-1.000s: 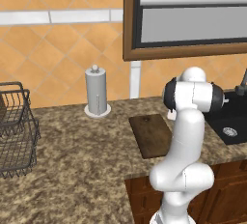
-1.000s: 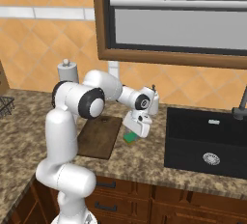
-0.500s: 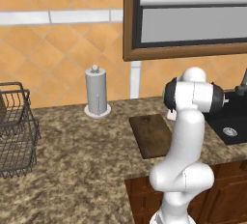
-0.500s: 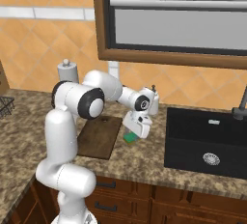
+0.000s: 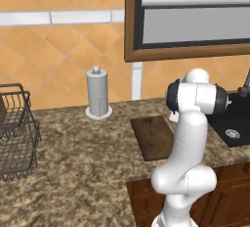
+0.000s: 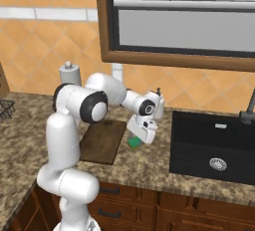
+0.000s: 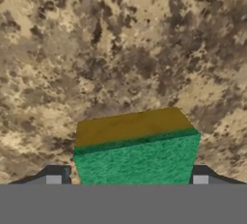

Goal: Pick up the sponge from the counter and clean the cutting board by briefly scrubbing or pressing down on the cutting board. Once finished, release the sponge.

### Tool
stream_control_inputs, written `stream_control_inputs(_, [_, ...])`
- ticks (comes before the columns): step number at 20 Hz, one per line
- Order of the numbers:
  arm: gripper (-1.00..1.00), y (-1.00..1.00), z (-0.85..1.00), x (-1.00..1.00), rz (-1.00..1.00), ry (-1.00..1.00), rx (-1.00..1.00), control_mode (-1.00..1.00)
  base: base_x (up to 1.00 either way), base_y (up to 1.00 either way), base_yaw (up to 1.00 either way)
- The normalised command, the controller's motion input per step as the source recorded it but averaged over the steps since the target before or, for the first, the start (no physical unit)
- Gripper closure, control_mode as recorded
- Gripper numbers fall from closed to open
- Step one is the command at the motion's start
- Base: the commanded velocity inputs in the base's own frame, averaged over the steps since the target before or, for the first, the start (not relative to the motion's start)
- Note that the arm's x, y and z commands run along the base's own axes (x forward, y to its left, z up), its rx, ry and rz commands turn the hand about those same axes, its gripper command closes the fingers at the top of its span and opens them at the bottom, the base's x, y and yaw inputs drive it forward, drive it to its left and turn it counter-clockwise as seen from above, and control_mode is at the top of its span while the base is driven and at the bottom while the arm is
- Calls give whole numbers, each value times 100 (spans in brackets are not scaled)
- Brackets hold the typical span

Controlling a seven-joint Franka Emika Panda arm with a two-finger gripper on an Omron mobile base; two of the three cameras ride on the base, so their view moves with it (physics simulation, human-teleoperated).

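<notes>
The gripper [image 7: 126,182] is open around the sponge [image 7: 136,153]. One dark finger tip [image 7: 53,177] sits on each side of the green block, not yet tight against it. In the hand view the sponge shows a green face and a yellowish face, with the speckled counter [image 7: 120,49] beyond it.

From the right base view, the gripper [image 6: 141,136] hangs just to the right of the cutting board [image 6: 103,140]. The sponge [image 6: 134,142] peeks out green under it, close above the counter [image 6: 149,163], between the cutting board and the black sink [image 6: 214,148]. I cannot tell if the sponge touches the counter.

The sink has a round drain [image 6: 217,164] in its bottom.

Far to the left of the cutting board [image 5: 154,137] stands a wire basket [image 5: 17,133]. Something brown shows in it, too hidden to name. Behind the cutting board, near the wall, stands a grey paper towel holder [image 5: 97,94].
</notes>
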Motion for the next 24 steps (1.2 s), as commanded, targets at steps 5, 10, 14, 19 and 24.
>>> stream_control_inputs(5, [100, 52, -100, -96, 9, -3, -1, -100, 0, 0, 0])
stream_control_inputs(10, [100, 40, -63, -80, 8, -8, 1, -100, 0, 0, 0])
stream_control_inputs(14, [100, 23, 90, -45, 0, 0, -1, -100, 0, 0, 0])
stream_control_inputs(19, [100, 69, 68, -17, 0, 2, -13, -100, 0, 0, 0])
stream_control_inputs(24, [100, 65, 8, 16, 0, 5, -14, -100, 0, 0, 0])
